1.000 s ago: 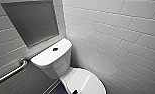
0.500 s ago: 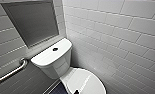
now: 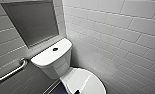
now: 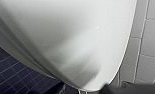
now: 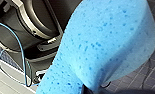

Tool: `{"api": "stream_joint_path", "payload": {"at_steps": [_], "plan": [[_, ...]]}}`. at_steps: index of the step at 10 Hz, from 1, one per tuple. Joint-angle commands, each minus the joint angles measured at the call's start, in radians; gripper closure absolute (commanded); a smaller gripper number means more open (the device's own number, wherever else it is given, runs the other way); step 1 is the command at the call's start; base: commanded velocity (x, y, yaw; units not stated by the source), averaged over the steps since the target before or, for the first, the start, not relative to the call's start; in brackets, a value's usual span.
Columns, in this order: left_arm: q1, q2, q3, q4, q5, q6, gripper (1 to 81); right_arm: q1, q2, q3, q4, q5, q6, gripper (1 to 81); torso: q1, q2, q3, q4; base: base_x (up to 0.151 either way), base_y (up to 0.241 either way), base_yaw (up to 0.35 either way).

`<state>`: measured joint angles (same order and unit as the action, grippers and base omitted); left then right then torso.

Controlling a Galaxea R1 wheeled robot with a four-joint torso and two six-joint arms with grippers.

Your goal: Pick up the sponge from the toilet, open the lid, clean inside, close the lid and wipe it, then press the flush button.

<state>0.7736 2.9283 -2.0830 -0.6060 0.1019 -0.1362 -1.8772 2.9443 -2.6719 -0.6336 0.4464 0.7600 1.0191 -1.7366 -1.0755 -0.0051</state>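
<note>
Speckled blue sponge (image 5: 105, 45), white toilet (image 3: 55, 62)

Lid (image 3: 85, 82) front cut off by bottom edge; sponge (image 5: 105, 45) ends cropped.

The toilet (image 3: 53, 58) is viewed from high up, facing forward and down into a tiled corner. From the left wrist, its white curve is seen very near against the dark blue floor (image 4: 5, 75); both are shared with the head view. The sponge (image 5: 105, 47) is seen close up from the right wrist.

The right gripper (image 5: 93, 90) is clamped on the sponge (image 5: 105, 45). In the head view, a dark arm tip (image 3: 76, 92) pokes in at six o'clock.
</note>
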Motion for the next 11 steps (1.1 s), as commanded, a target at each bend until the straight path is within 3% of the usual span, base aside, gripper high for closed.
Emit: {"api": "stream_joint_path", "payload": {"at_steps": [1, 11], "plan": [[-0.156, 0.009, 0.027, 0.0, -0.053, 0.013, 1.0, -0.047, -0.006, 0.001, -0.031, -0.057, 0.002, 81.1, 0.0, 0.0, 0.0, 0.0, 0.0, 0.0, 0.0], [-0.165, -0.105, 0.279, 0.009, -0.145, 0.013, 1.0, -0.04, -0.008, 0.006, -0.031, -0.057, 0.002, 81.1, 0.0, 0.0, 0.0, 0.0, 0.0, 0.0, 0.0]]}}
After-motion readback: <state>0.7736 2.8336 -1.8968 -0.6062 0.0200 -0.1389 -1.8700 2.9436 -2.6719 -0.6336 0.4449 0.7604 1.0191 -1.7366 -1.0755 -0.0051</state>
